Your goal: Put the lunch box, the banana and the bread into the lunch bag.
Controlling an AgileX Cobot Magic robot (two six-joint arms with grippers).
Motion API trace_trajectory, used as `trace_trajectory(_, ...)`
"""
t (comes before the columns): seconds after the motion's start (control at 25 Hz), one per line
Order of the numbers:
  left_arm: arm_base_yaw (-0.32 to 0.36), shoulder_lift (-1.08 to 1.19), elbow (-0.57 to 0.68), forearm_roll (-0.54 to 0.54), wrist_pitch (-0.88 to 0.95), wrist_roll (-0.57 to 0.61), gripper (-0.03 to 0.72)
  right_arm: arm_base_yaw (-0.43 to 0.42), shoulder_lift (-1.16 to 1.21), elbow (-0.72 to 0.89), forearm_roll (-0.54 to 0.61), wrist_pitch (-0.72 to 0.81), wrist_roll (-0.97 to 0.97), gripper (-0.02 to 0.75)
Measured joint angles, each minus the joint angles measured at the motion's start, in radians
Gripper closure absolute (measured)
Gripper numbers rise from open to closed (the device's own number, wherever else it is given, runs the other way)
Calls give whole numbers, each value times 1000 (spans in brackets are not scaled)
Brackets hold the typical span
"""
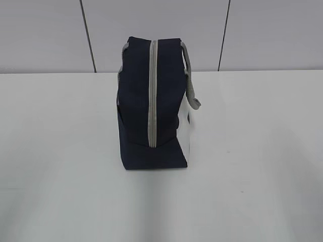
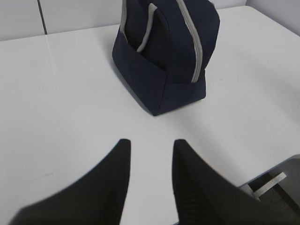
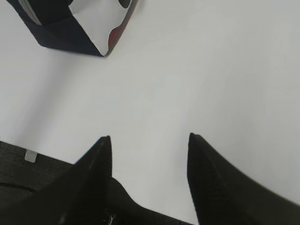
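We see the lunch bag (image 1: 151,116) in dark navy fabric, a pale grey zipper (image 1: 152,96) running as a single stripe down its near end. Its strap handle (image 1: 191,80) is the same grey (slightly mottled in the exterior view). From the right wrist view, the bag's side panel (image 3: 101,23) shows white, with a red patch and a dark mark that we cannot make out as a pattern. The table (image 1: 252,151) is plain white; behind it, the wall (image 1: 272,30) is light grey, crossed by thin dark seams. The left gripper (image 2: 151,145) and right gripper (image 3: 149,140) have matte black fingers.
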Motion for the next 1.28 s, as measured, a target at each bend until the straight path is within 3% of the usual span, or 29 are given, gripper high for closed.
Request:
trace_trajectory(0.32,0,0,0,0,0,0,453,0,-157,0,-6,167,-9,339)
trace_trajectory(0.8,0,0,0,-1,0,0,453,-141,-408,42,-25,205,-6,330)
trace_trajectory(1.28,0,0,0,-1,0,0,453,-158,-449,44,-46,214,5,331)
